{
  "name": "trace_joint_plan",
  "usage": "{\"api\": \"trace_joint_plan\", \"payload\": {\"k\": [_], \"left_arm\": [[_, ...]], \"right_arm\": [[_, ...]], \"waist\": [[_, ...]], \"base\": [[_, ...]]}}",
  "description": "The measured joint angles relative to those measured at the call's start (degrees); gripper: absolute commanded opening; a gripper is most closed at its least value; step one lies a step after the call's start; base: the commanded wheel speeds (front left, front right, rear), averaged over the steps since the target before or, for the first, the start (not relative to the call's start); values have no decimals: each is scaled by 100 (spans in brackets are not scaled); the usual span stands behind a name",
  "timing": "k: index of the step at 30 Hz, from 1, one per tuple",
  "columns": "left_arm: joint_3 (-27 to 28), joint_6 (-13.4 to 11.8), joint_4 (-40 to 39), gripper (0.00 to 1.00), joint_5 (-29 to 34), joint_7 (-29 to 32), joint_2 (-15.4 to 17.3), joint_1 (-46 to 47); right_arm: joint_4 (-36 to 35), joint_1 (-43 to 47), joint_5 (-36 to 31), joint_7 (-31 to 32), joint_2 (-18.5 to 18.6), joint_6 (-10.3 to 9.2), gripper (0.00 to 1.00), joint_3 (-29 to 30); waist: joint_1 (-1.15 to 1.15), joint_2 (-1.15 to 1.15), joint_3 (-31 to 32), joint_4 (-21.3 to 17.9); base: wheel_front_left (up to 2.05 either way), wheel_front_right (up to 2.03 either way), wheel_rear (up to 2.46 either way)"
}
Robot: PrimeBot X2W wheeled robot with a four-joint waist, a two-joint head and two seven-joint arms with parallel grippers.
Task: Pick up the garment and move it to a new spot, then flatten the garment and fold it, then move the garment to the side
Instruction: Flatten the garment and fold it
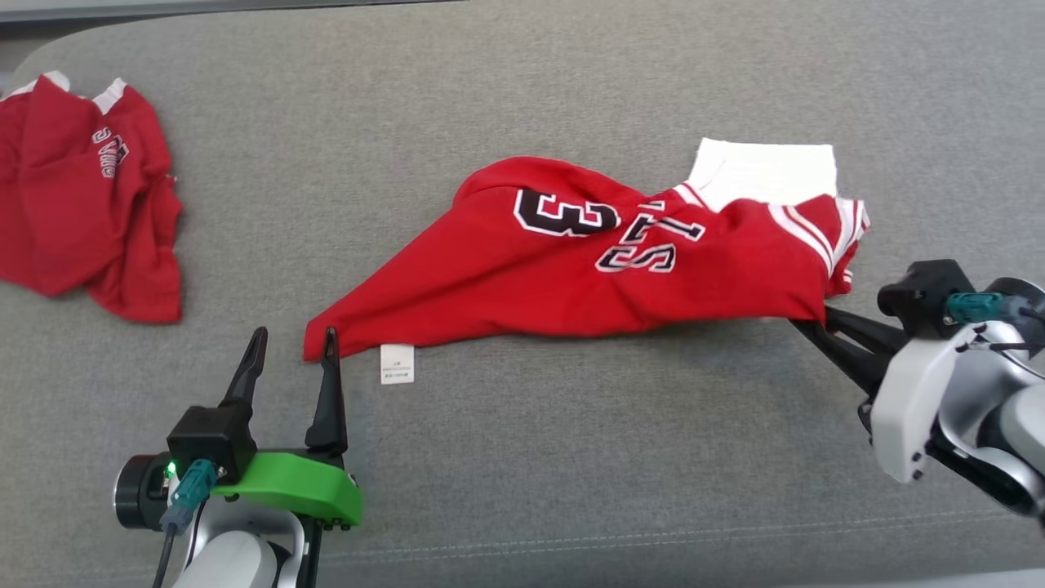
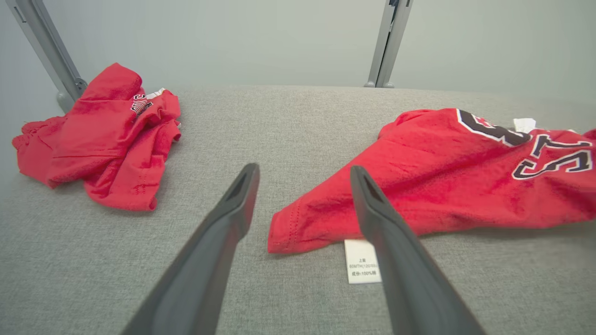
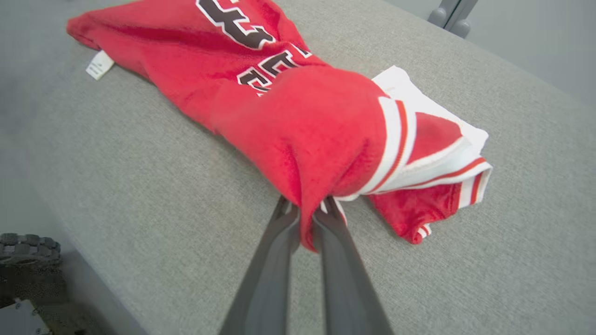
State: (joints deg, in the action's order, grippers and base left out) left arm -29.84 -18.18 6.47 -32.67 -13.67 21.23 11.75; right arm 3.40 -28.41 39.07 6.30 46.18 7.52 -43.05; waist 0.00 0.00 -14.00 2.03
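The garment [image 1: 571, 278] is a red jersey with black-and-white lettering and white-striped trim, lying crumpled across the middle of the grey padded table [image 1: 522, 457]. My right gripper [image 1: 810, 323] is shut on a bunched fold at the garment's right end; in the right wrist view the red cloth [image 3: 288, 121] is pinched between the fingers of that gripper [image 3: 307, 207]. My left gripper [image 1: 295, 335] stands open just before the garment's lower-left corner, touching nothing. In the left wrist view this corner [image 2: 298, 228] lies between the spread fingers of the left gripper [image 2: 303, 170].
A second red garment [image 1: 82, 196] lies heaped at the table's far left [image 2: 102, 135]. A white care label [image 1: 397, 363] sticks out by the jersey's corner. White cloth [image 1: 763, 171] shows behind its right end. Metal posts [image 2: 391, 42] stand at the far edge.
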Motion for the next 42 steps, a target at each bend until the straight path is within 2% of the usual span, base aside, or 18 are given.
{"api": "trace_joint_plan", "payload": {"k": [6,10,13,16,20,25,29,30,31,32,37,42], "left_arm": [[-2,-5,-23,100,-5,-9,-18,-24],[-21,-7,-47,100,-5,-29,-96,-21],[-24,3,-38,100,-7,-52,-136,-7],[-69,59,-23,100,0,-60,-243,93],[-152,189,69,100,45,-83,-346,261],[-344,347,204,100,122,-103,-595,480],[-481,442,344,100,198,-109,-766,587],[-514,464,370,100,208,-110,-804,596],[-545,482,412,100,220,-110,-832,598],[-553,487,448,100,235,-110,-854,599],[-573,516,539,100,279,-113,-902,600],[-577,532,538,100,308,-121,-882,584]], "right_arm": [[-1541,348,973,1031,875,0,0,404],[-2089,504,1597,1767,1374,0,0,827],[-2193,486,1984,2404,1522,0,0,905],[-1986,230,2259,2998,1405,0,0,784],[-1176,-491,2299,3446,1032,0,0,620],[56,-1237,2326,3541,467,-3,0,386],[999,-1674,2241,3303,129,-3,0,236],[1179,-1769,2190,3187,45,-2,29,196],[1407,-1857,2114,3031,-48,-2,70,185],[1573,-1931,2096,2916,-133,-3,100,170],[2006,-2126,1947,2117,-345,-2,100,-15],[1933,-2036,2444,1158,-293,-2,100,218]], "waist": [[0,0,117,-160],[0,0,153,-104],[0,0,136,-4],[0,0,95,124],[0,0,-2,336],[0,0,-131,688],[0,0,-227,988],[0,0,-250,1056],[0,0,-272,1122],[0,0,-293,1179],[0,0,-353,1281],[0,0,-321,1105]], "base": [[0,0,0],[0,0,0],[0,0,0],[0,0,0],[0,0,0],[0,0,0],[0,0,0],[0,0,0],[0,0,0],[0,0,0],[0,0,0],[0,0,0]]}}
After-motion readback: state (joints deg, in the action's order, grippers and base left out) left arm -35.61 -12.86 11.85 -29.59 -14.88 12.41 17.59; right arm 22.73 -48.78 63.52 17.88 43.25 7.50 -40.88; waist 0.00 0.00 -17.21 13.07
